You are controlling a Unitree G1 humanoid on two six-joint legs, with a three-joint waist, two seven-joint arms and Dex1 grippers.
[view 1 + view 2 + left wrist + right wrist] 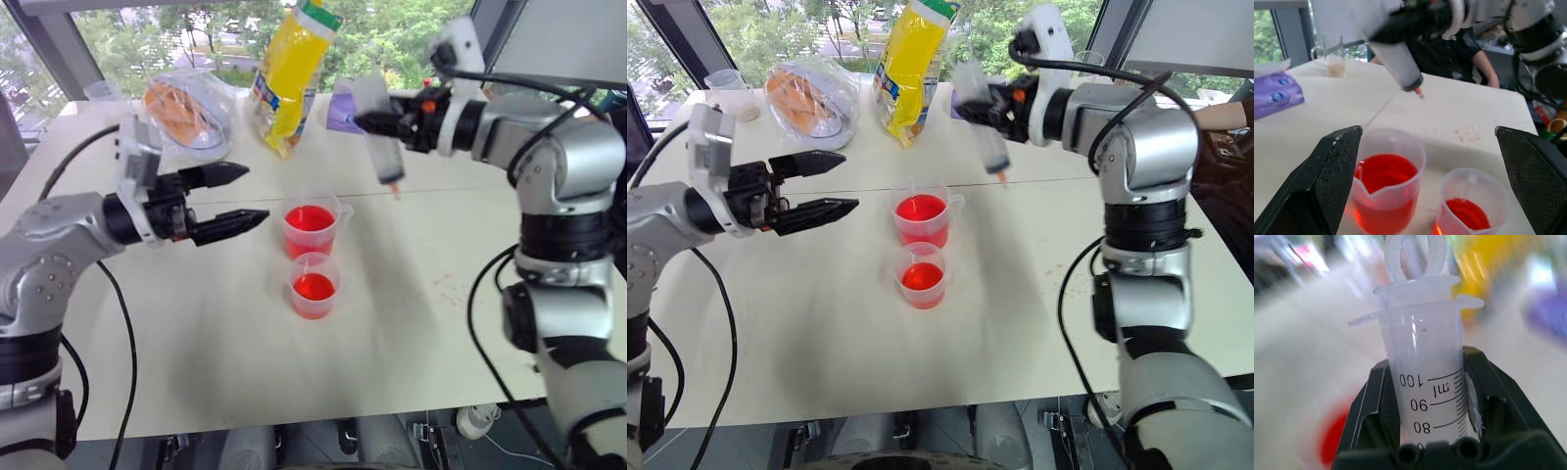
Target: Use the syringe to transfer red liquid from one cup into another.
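So your right gripper (1425, 431) had its jaws clamped on the barrel of the big clear plastic syringe (385, 147) with the reddish-orange tip, held up in the air behind the cups, tip slanting down, well above the white tabletop (411, 313). Your left gripper (240, 199) had its jaws wide apart with nothing in them, hovering just left of the taller clear handled beaker (312, 229) of bright red liquid (310, 218). The shorter clear flared cup (314, 286) sat right in front of it, touching or nearly so, also with red in the bottom.

Stuff around: a yellow snack bag (288, 73) and a clear plastic bag with something orange inside (186, 110) at the back, a purple packet (343, 108) right behind the syringe, and another small clear cup (729, 90) in the far left corner. A few red spatters (1467, 133) on the tabletop to the right of the cups. Nothing stood between the syringe tip and the beaker.
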